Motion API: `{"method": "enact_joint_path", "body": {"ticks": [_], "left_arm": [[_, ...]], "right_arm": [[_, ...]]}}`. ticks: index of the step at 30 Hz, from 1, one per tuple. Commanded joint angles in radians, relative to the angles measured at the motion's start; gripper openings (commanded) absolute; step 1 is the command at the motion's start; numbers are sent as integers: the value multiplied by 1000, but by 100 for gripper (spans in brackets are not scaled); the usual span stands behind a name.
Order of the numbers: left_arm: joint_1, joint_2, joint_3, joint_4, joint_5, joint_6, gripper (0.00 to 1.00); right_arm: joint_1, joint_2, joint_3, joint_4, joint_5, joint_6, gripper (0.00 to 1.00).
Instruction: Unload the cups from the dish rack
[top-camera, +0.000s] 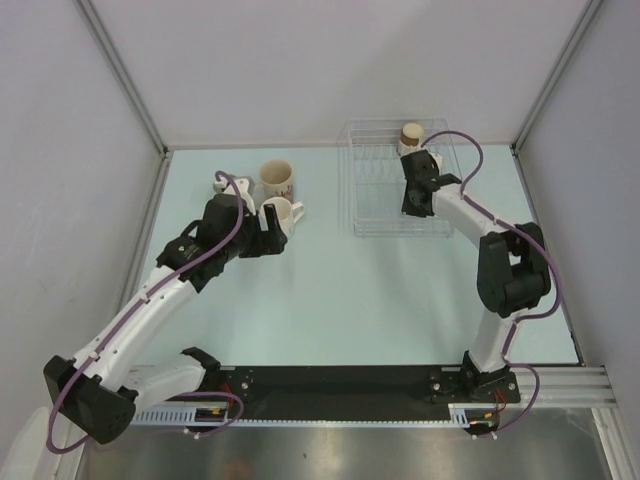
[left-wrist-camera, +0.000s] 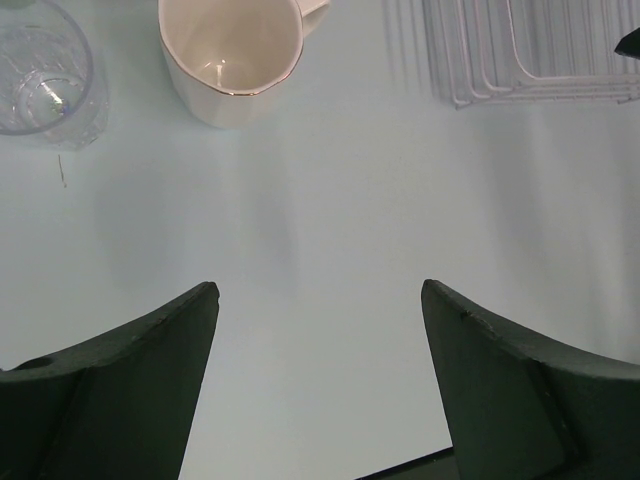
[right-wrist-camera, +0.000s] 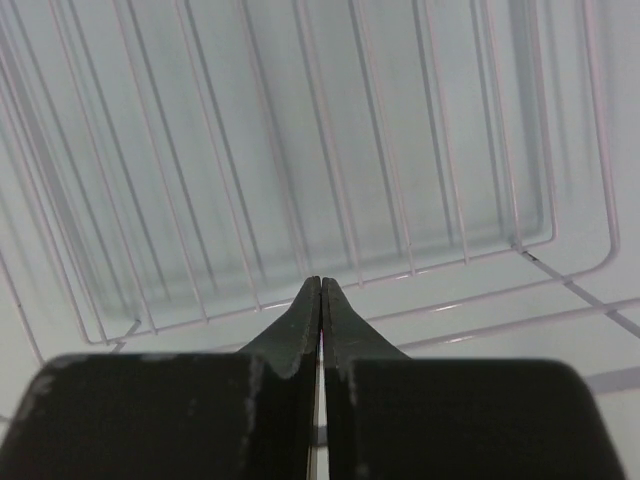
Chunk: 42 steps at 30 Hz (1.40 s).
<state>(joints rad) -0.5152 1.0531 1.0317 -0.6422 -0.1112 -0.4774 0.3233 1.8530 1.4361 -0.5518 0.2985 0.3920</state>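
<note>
Two mugs (top-camera: 276, 180) sit on the grey-walled pale table (top-camera: 380, 300); left fingers (left-wrist-camera: 130, 380) spread, right fingers (right-wrist-camera: 290, 340) clenched.

white arms (top-camera: 150, 300), black joints (top-camera: 512, 270), purple cables (top-camera: 455, 133)

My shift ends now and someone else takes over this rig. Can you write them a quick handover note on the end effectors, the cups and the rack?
Left end effector: open, empty, facing the white handled mug without touching it.
Right end effector: shut, empty, over the wires of the dish rack.
Done: the white handled mug, the cream printed mug and a clear cup stand out on the table, left of the rack.
Left: the tan brown-topped cup stands at the rack's far end. No other cup shows in the rack.
</note>
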Motion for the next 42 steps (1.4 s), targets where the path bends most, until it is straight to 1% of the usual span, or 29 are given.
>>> {"method": "enact_joint_path", "body": {"ticks": [1,6,10,13,14,15,16,18,19,20,22,23,24,25,27,30,33,37,39,42], "left_arm": [[-5,7,4,39,15,7,88],[-6,8,-1,44,22,5,88],[-9,12,-9,53,28,-3,88],[-16,7,-13,62,28,-9,88],[-17,8,-13,62,30,-9,87],[-19,7,-13,62,28,-12,87],[-22,5,-13,64,28,-13,88],[-25,-2,-15,64,25,-15,88],[-25,-5,-16,62,22,-15,88],[-25,-11,-18,62,18,-15,88],[-26,-22,-16,62,16,-15,88],[-26,-25,-13,62,13,-17,88],[-26,-27,-10,61,15,-18,88],[-26,-27,-9,61,13,-18,88],[-26,-25,-2,58,15,-21,88],[-26,-27,-5,55,10,-23,88],[-26,-27,-15,50,15,-23,88],[-26,-28,-19,45,13,-21,88],[-26,-21,-21,45,13,-15,88],[-26,-12,-25,44,11,-10,88]], "right_arm": [[19,-116,-92,-19,4,13,0],[33,-204,-213,1,-2,34,0],[49,-230,-250,-4,4,44,0],[46,-238,-240,7,11,59,0],[42,-239,-209,12,4,70,1],[40,-238,-188,15,-5,74,6],[37,-235,-156,16,-9,77,16],[31,-200,-35,6,-15,79,27],[26,-178,15,-5,-18,73,35],[22,-155,129,-17,-15,68,39],[5,-77,234,-54,-12,65,48],[-1,-51,291,-63,-6,62,49],[-6,9,372,-68,2,61,51],[-18,34,415,-69,4,65,56],[-36,93,508,-73,1,83,59],[-69,214,593,-54,-12,102,63],[-92,282,650,-16,-10,100,65],[-105,393,772,36,1,59,70],[-101,437,791,90,17,19,71],[-95,488,831,154,56,-46,83]]}}
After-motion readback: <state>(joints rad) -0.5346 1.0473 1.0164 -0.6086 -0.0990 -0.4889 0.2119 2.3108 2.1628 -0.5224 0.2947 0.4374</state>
